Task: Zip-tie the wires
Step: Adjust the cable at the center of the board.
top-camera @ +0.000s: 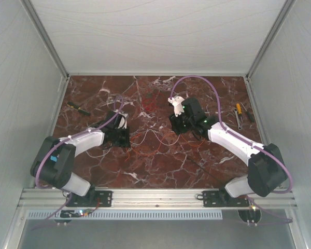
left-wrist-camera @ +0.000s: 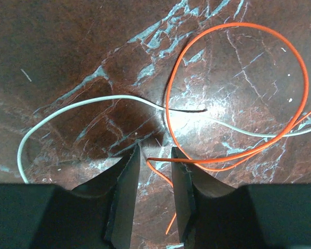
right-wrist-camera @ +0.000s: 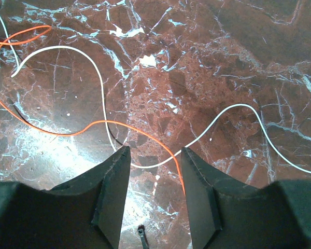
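The wires lie in loose loops on the marble table (top-camera: pixel 160 166), red ones (top-camera: pixel 149 105) at the middle back and orange and white ones (top-camera: pixel 151 136) between my grippers. My left gripper (top-camera: pixel 120 136) is open just above the table. In the left wrist view (left-wrist-camera: pixel 155 150) an orange wire (left-wrist-camera: pixel 160 161) crosses between its fingertips, unclamped, with a white wire (left-wrist-camera: pixel 93 100) beyond. My right gripper (top-camera: pixel 179 124) is open. In the right wrist view (right-wrist-camera: pixel 155 150) an orange wire (right-wrist-camera: pixel 168 150) and a white wire (right-wrist-camera: pixel 98 78) run under it. A black zip tie end (right-wrist-camera: pixel 142 236) shows between its fingers, low in the frame.
A yellow-handled screwdriver (top-camera: pixel 79 108) lies at the table's back left. More hand tools (top-camera: pixel 240 115) lie at the right edge. Grey walls enclose the table on three sides. Purple cables (top-camera: pixel 207 83) arch over the right arm.
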`<state>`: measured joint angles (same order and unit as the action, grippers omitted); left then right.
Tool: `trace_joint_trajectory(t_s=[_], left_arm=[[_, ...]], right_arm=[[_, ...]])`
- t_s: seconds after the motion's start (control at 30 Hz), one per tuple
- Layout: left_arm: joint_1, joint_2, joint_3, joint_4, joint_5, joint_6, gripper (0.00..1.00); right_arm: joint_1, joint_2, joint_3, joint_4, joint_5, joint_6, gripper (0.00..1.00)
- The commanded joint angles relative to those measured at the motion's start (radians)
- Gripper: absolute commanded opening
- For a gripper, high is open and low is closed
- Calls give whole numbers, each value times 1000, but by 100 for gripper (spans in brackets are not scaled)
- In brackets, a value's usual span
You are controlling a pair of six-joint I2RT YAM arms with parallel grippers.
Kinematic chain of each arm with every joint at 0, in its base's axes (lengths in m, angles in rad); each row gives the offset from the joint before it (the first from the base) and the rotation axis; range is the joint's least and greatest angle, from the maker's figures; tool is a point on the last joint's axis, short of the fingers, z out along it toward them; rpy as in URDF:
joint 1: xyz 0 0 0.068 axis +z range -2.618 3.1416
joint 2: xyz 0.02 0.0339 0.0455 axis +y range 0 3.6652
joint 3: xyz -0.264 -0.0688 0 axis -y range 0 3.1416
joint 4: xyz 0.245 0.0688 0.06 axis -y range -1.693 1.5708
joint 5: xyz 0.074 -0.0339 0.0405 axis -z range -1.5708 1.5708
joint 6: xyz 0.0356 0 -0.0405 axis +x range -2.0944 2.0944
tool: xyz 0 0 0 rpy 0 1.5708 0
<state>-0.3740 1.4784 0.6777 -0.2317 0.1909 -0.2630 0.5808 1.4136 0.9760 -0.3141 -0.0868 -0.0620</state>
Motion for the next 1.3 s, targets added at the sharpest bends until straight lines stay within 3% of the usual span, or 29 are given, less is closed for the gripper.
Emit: trace_joint_trajectory(t_s=[0.0, 0.07, 0.2, 0.47, 0.63, 0.73, 0.93, 1.27], left_arm=[[-2, 34, 54, 65, 31, -11, 32], [-2, 48, 59, 76, 31, -18, 29], [-2, 75, 75, 79, 18, -21, 0], [-2, -52, 101, -24, -67, -22, 0], [14, -159, 219, -220, -287, -109, 0], [81, -206, 258, -314, -351, -185, 0], [323, -289, 182, -348, -297, -259, 0], [422, -215, 129, -328, -350, -334, 0]], right_arm=[[8, -29, -11, -9, -7, 2, 42], [6, -34, -13, -10, -5, -1, 42], [5, -42, -18, -13, -2, -2, 42], [6, -42, -22, -9, 9, -7, 42], [6, -33, -10, -5, 19, -8, 42], [6, -29, -3, -5, 17, -5, 42], [6, -13, -1, 3, -5, 8, 42], [7, -10, -3, 3, -16, 15, 42]])
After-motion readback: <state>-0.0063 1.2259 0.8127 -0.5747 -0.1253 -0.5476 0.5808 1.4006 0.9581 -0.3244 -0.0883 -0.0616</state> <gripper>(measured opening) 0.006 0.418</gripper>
